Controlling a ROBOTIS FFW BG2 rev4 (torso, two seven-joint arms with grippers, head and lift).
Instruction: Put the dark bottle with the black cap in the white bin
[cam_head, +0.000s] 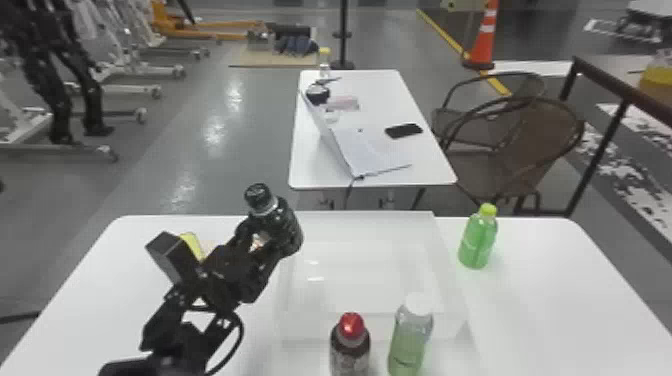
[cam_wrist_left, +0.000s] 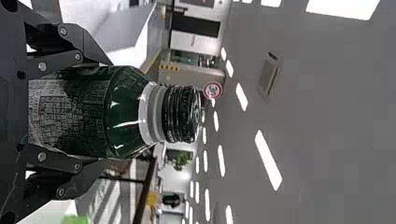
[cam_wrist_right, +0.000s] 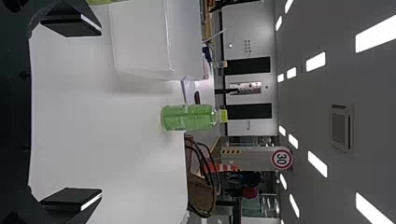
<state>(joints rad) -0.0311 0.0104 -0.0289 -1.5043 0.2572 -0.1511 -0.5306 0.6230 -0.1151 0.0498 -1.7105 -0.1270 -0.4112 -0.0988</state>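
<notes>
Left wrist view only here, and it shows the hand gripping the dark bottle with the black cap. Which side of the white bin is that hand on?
Observer: In the head view, the left hand has the dark bottle at the left edge of the white bin.
Operator: Anything in the other hand?
Observer: Nothing; the right hand is open, and a green bottle stands beyond it.
Operator: What's at the bin's near end?
Observer: A red-capped bottle and a white-capped bottle.
</notes>
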